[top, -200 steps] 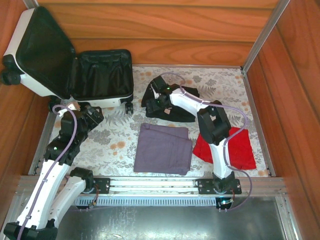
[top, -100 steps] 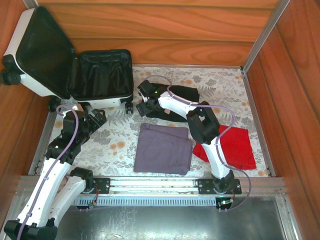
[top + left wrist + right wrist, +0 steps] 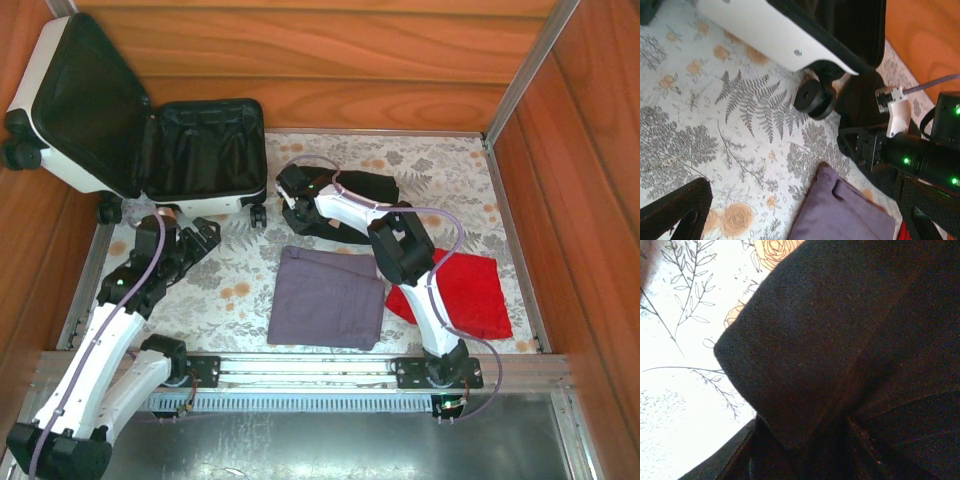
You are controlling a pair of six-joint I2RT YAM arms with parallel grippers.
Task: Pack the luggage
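Luggage (image 3: pixel 205 150): small white hard-shell suitcase with black lining, laid open with the lid raised, at the far left corner of the floral tabletop (image 3: pixel 230 280).
Left fingers (image 3: pixel 675 210): spread wide, nothing held, near the luggage.
Right fingers (image 3: pixel 291 196): set against the crumpled black garment (image 3: pixel 365 185); partly open; whether they are closing cannot be told.

Lab test cell: wood-panel walls (image 3: pixel 330 60), aluminium rail (image 3: pixel 300 368), floral tablecloth (image 3: pixel 230 290).

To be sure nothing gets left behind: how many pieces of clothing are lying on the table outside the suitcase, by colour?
Black crumpled fabric garment: 1
Purple folded fabric garment: 1
Red fabric garment: 1
Total: 3, none yet in the open white hard-shell suitcase.
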